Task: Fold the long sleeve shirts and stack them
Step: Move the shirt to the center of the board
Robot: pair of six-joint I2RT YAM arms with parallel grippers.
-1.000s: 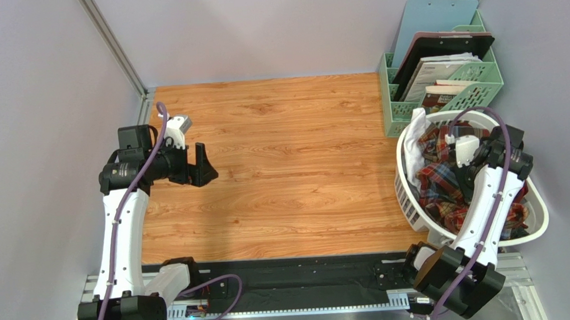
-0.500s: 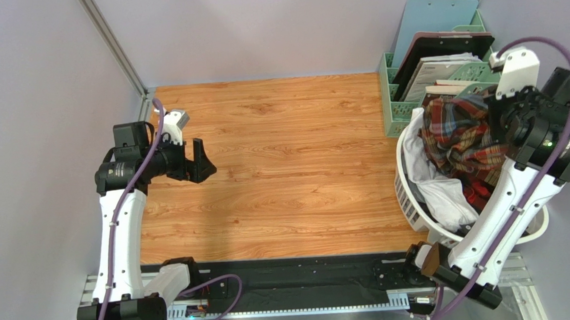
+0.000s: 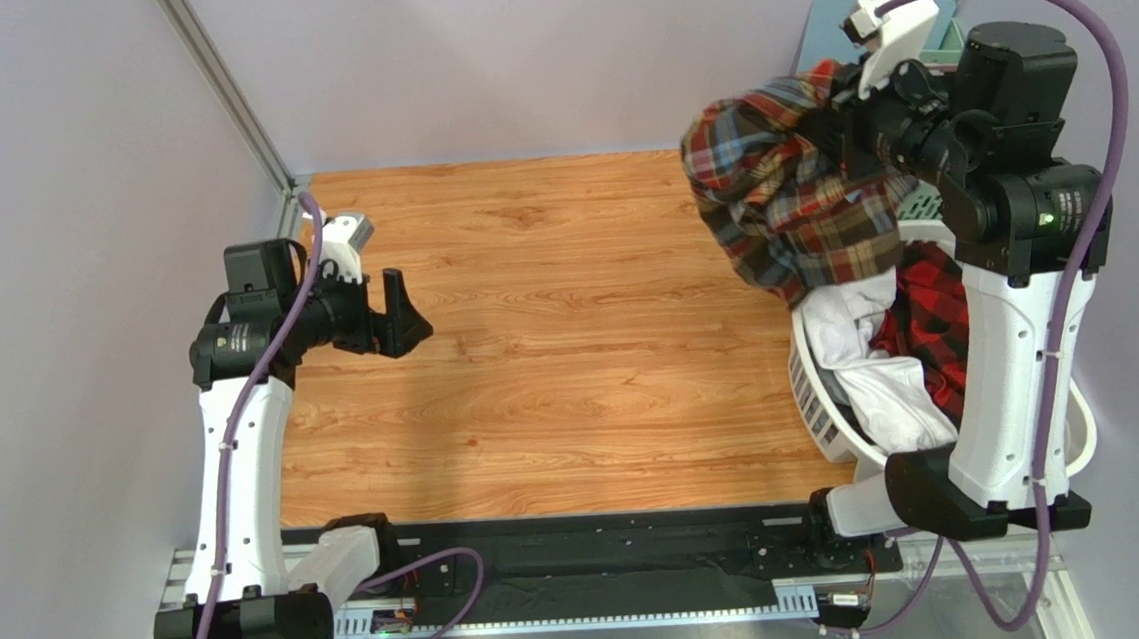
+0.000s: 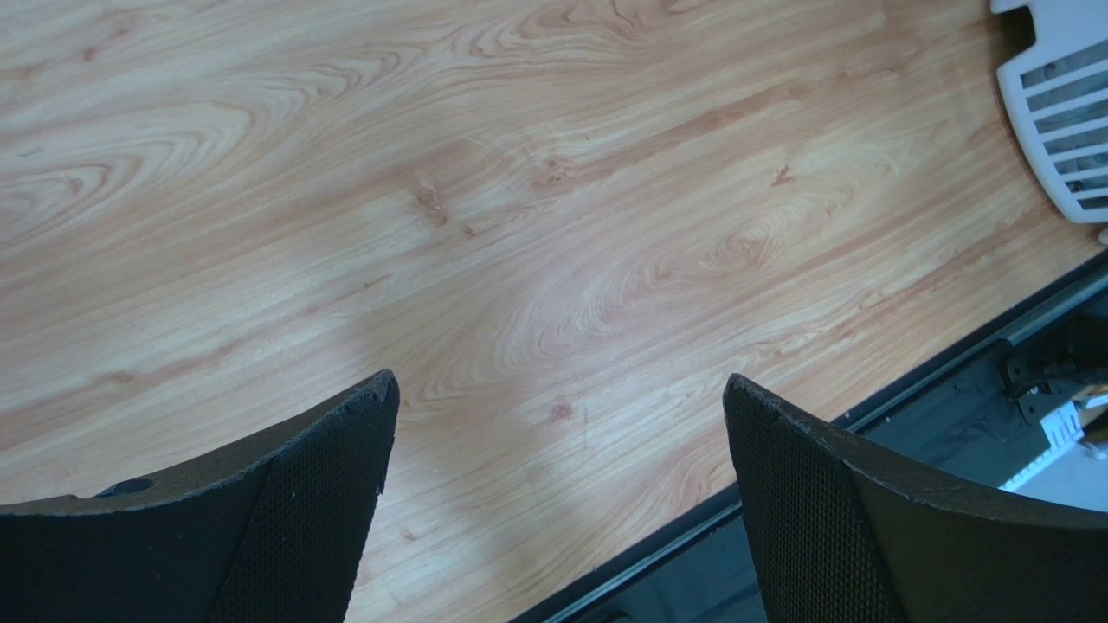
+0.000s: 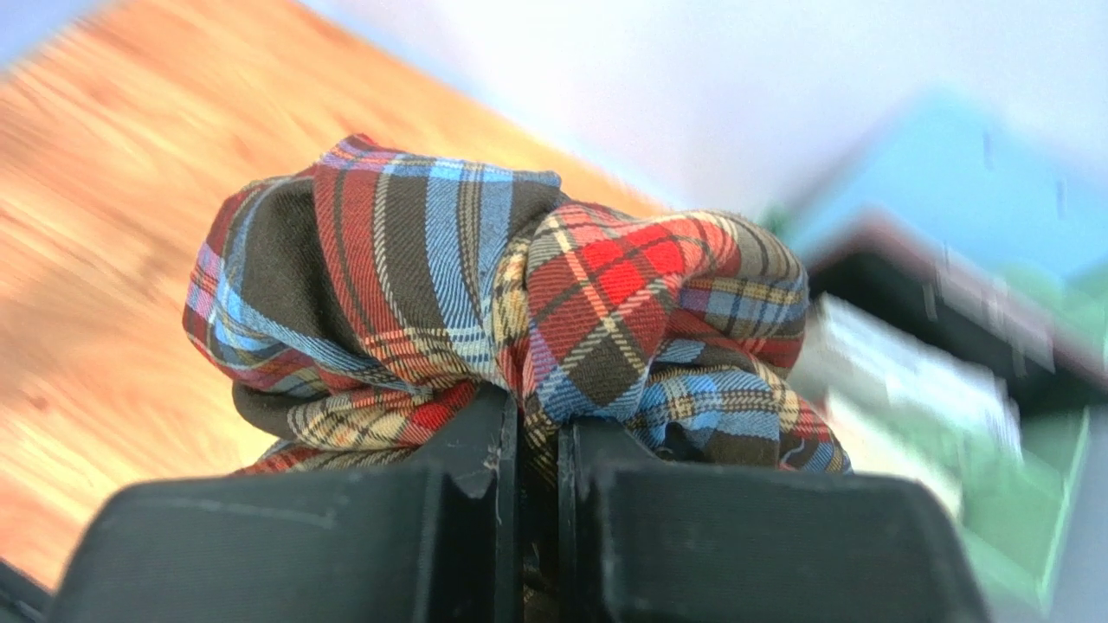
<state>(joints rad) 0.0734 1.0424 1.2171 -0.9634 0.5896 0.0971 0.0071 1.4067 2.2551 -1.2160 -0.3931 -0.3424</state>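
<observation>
My right gripper is shut on the brown-olive tartan shirt with red, blue and pale lines. It holds the shirt high over the table's back right corner, and the cloth hangs down toward the basket. In the right wrist view the shirt bunches above my pinched right gripper. The red-and-black check shirt lies in the white laundry basket with a white cloth. My left gripper is open and empty over the wooden table at the left; its open fingers show above bare wood.
A green file rack with folders stands behind the basket at the back right, mostly hidden by the raised arm. Grey walls close in the left, back and right. A black strip runs along the table's near edge.
My right gripper has risen out of the basket and swung up and left toward the back, pulling the tartan shirt out with it. The left arm has barely moved.
</observation>
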